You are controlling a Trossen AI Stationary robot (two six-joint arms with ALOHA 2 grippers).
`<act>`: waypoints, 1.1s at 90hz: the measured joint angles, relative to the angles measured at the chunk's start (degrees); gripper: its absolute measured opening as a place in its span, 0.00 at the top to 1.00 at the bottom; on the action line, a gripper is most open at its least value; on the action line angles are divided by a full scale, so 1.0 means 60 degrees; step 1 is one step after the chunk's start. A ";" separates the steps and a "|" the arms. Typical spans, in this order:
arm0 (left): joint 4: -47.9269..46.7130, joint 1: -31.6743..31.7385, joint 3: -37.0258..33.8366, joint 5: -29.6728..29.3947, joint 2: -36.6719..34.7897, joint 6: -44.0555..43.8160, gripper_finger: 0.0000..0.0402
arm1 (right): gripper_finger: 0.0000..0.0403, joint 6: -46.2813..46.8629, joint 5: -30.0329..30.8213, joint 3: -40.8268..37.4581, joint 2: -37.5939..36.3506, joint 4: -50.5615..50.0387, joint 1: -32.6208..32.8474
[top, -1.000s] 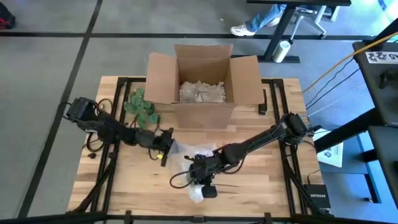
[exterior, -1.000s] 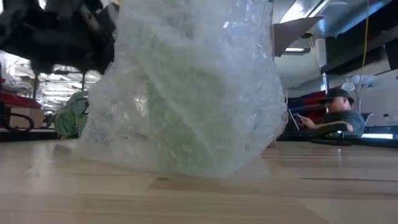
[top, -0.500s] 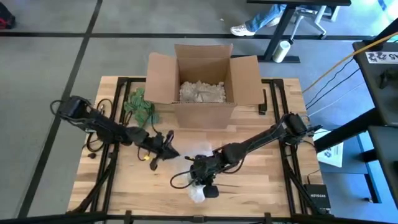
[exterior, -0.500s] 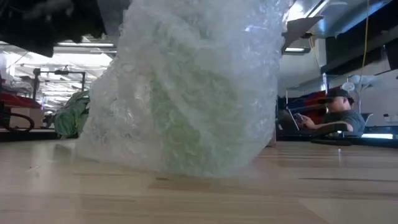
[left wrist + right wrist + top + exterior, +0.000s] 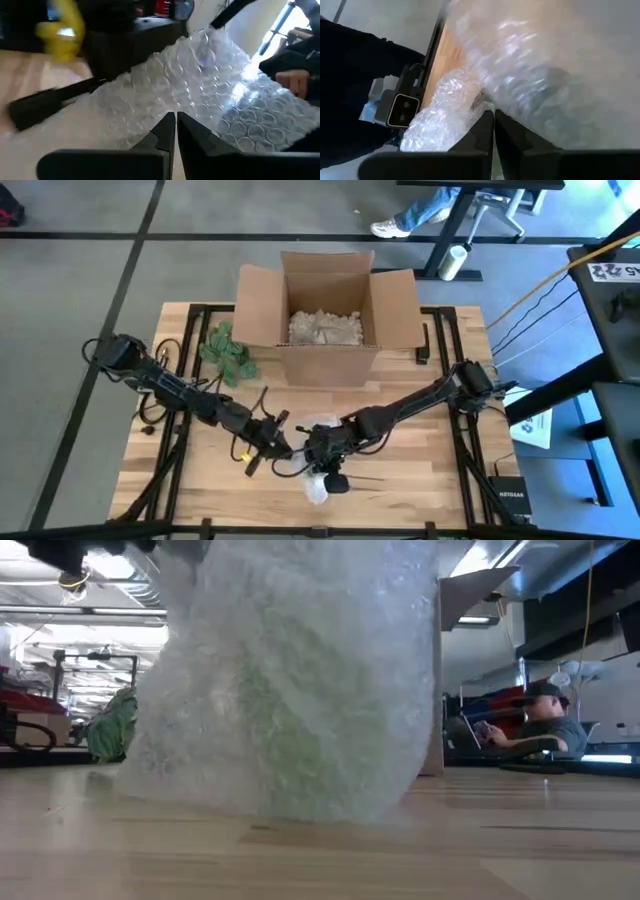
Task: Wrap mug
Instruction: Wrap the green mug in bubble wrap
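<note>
The open brown cardboard box [image 5: 328, 310], filled with pale packing peanuts [image 5: 325, 327], stands at the far middle of the wooden slatted table [image 5: 200, 480] and serves as the landmark here. In front of that box, toward the table's near edge, lies the mug bundled in clear bubble wrap [image 5: 318, 476]; in the low view the bundle [image 5: 290, 680] fills most of the picture, a greenish shape showing faintly through the plastic.

The right gripper [image 5: 330, 458] sits on top of the bundle in front of the box; its wrist view shows the two dark fingers [image 5: 482, 131] pressed together with a fold of bubble wrap [image 5: 440, 105] pinched at their tips. The left gripper [image 5: 285, 448] is just beside it, on the left-arm side of the bundle, its fingers [image 5: 165, 132] nearly touching each other at the wrap's edge [image 5: 200, 90]; whether they grip the film cannot be told.

A green leafy plant lies beside the box's left flap. No legible writing shows on the box or the wrap.
</note>
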 joint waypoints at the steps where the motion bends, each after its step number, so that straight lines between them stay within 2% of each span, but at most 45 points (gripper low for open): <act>1: -0.0049 -0.0016 0.0049 0.0000 0.0045 -0.0032 1.00 | 1.00 -0.0001 0.0000 0.0000 0.0000 -0.0001 0.0000; 28: -0.1669 -0.0274 0.1595 -0.0419 0.1763 -0.0990 1.00 | 1.00 -0.0052 0.0061 -0.0004 0.0000 0.0028 0.0000; 47: -0.3302 -0.0506 0.2507 -0.1273 0.2105 -0.1485 1.00 | 1.00 0.0114 0.0262 -0.0007 0.0000 0.0017 0.0007; 65: -0.3757 -0.0552 0.2633 -0.1596 0.2109 -0.1860 1.00 | 1.00 0.0195 0.0384 -0.0018 -0.0126 -0.0097 0.0007; 84: -0.4031 -0.0551 0.2629 -0.1750 0.2109 -0.2038 1.00 | 1.00 0.0210 0.1275 -0.0015 -0.0827 -0.0306 0.0149; 99: -0.4021 -0.0547 0.2625 -0.1847 0.2109 -0.2042 1.00 | 1.00 0.0406 0.1428 -0.0007 -0.1076 -0.0727 0.0142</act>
